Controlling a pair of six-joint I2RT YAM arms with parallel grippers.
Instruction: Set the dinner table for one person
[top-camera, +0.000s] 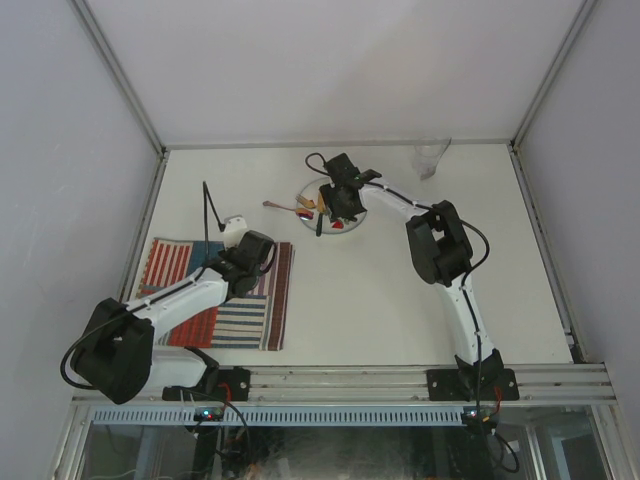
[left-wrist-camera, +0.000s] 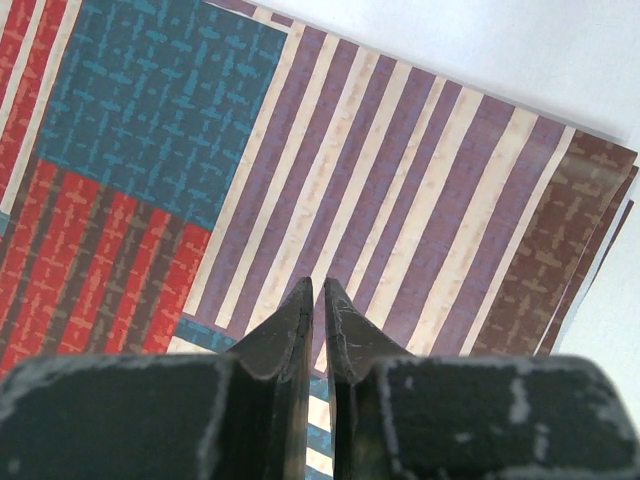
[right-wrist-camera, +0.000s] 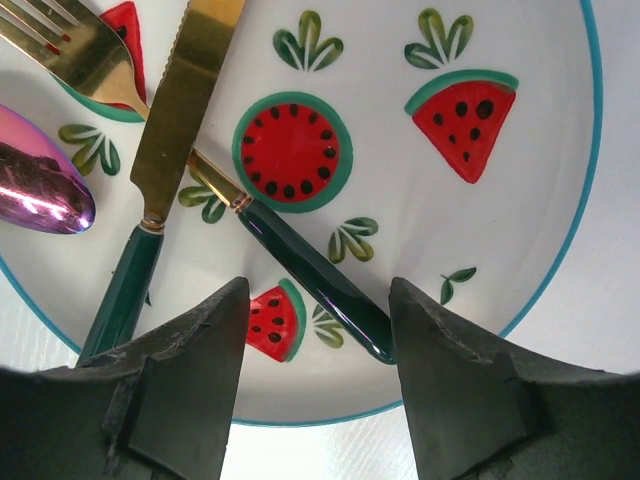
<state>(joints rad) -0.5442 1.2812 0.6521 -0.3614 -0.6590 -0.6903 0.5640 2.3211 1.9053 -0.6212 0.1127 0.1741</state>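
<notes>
Well, shows the right gripper (right-wrist-camera: 318, 290) agape and empty, astride a green handle (right-wrist-camera: 310, 268) on the plate (right-wrist-camera: 500, 250). Shows the left gripper (left-wrist-camera: 318, 287) pinched closed, holding nothing, above the mat (left-wrist-camera: 400, 180). Puts the table (top-camera: 400, 300) beneath both.

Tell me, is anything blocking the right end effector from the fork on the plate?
Nothing visible; the right end effector hangs open over the fork handle. But the knife lies across the fork's neck.

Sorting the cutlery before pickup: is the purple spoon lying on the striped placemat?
No, the purple spoon rests its bowl on the watermelon plate, next to the fork.
</notes>
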